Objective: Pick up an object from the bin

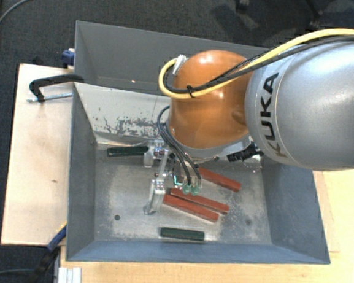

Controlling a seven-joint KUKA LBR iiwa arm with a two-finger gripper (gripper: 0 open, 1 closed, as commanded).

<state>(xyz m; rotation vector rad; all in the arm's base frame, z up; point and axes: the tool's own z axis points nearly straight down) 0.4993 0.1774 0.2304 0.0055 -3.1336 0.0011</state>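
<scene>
Inspection of the grey metal bin [84, 179]: the arm [316, 101] enters from the right, its orange cover [208, 100] above the bin's middle. The gripper [157, 196] is low over the floor at centre. Whether its pincer stands apart or together cannot be told.

Just to its right lies a pair of red-brown bars [195, 205], side by side, their left ends nearest the gripper; contact cannot be confirmed. A third red-brown bar [220, 180] lies behind them, further right. One dark green bar [182, 234] rests near the front wall, well apart. A second dark green bar [127, 152] lies left of the gripper, near the back wall.
</scene>
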